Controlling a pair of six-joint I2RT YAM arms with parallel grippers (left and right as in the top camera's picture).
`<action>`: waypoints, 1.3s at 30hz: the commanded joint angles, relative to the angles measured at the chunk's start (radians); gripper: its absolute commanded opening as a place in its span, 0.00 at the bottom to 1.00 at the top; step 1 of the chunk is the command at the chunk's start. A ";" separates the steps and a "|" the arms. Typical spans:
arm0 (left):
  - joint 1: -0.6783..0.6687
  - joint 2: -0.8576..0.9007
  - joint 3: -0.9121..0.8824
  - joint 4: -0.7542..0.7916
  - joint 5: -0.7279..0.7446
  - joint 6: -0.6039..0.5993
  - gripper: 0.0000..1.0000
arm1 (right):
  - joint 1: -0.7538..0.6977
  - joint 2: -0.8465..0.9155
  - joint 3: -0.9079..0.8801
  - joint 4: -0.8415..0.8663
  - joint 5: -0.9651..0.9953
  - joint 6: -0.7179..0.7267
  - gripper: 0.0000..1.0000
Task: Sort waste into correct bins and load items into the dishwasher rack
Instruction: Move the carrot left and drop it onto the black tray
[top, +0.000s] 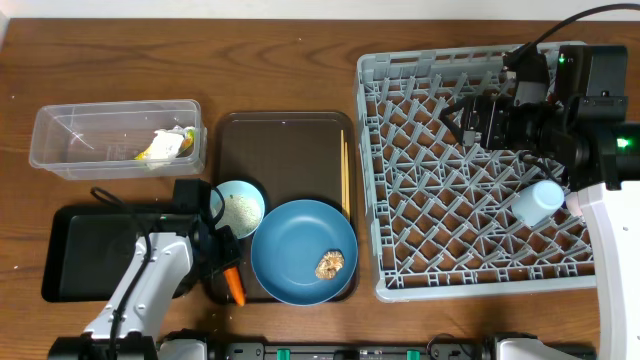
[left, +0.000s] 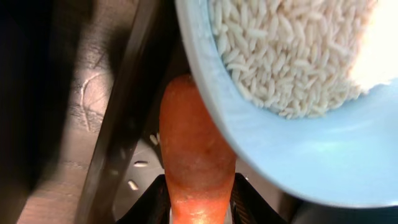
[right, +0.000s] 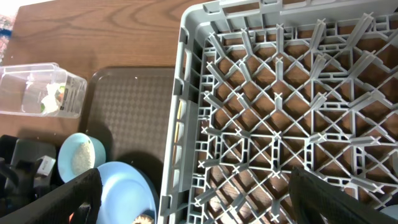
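the left gripper (left: 199, 202) has its jaws pinched on the small orange carrot (left: 196, 155), one dark finger (left: 155, 202) pressed against each side of the fat end. the carrot's blunt end pokes up under the wall of the pale blue bowl (left: 298, 155), which is full of loose white rice (left: 286, 50). from overhead, this is at the near left corner of the brown serving tray (top: 285, 150), with the carrot right at the tray's edge beside the shallow black tray (top: 80, 250).

just right of the bowl sits the big dark blue plate (top: 290, 240) with a brown food lump (top: 330, 264) on it. the thin chopsticks (top: 346, 175) lie along the serving tray's right edge. further back on the left, the clear tub (top: 80, 140) has a white-and-yellow wrapper (top: 160, 148) in it.

the right gripper (right: 194, 180) hangs over the back part of the grey rack (top: 366, 200), jaws spread wide with nothing between them. a small light blue cup (top: 535, 203) lies on its side among the pegs near the rack's right side.
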 joint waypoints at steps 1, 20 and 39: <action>-0.003 0.028 -0.043 0.026 -0.005 -0.033 0.28 | 0.010 -0.003 0.006 -0.002 0.000 -0.001 0.88; -0.002 0.007 0.108 -0.159 -0.006 -0.032 0.06 | 0.010 -0.003 0.006 -0.011 0.000 -0.001 0.88; 0.296 -0.047 0.417 -0.391 -0.404 -0.297 0.06 | 0.010 -0.003 0.006 -0.016 0.000 -0.001 0.88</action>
